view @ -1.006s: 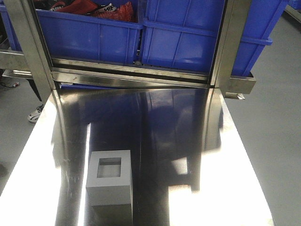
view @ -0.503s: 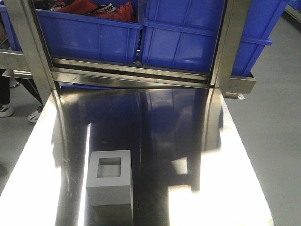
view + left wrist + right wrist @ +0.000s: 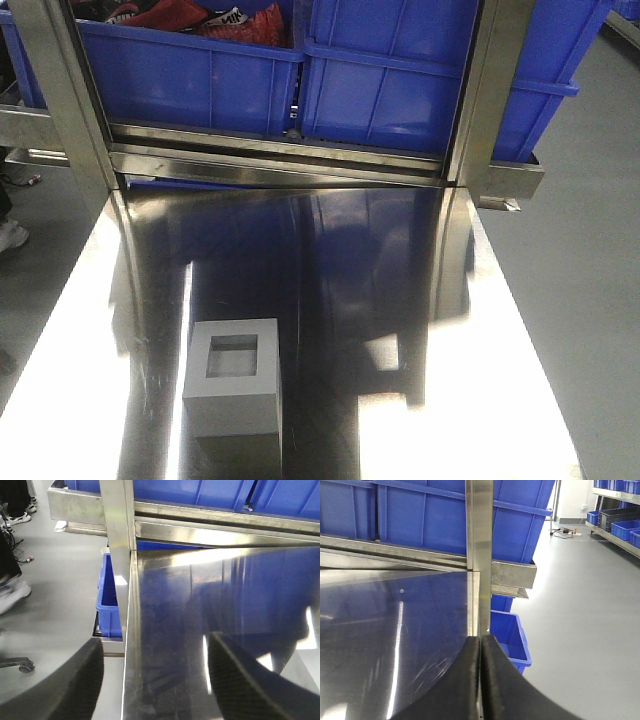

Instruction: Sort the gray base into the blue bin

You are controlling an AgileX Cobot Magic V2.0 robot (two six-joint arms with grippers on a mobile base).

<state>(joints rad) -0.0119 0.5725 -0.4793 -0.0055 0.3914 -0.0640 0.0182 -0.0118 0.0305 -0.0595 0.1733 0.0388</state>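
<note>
A matte gray cube-like base [image 3: 232,378], its square recess facing up, sits untouched on the polished steel desk [image 3: 470,420], lower left in the front view. Behind a steel frame [image 3: 280,160] along the top stand a large glossy blue plastic bin [image 3: 180,85] holding red and black items [image 3: 200,18], upper left, and a second blue bin [image 3: 400,90], upper right. The left hand [image 3: 155,690] is spread wide, released. The right hand [image 3: 480,680] is clenched on nothing.

The left end effector [image 3: 155,647] shows two broad black fingers [image 3: 240,680] with rounded tips and a fine woven, carbon-like grain, while the right end effector [image 3: 481,640] shows two smooth matte black fingers [image 3: 507,690] whose outer edges curve and widen toward the camera.
</note>
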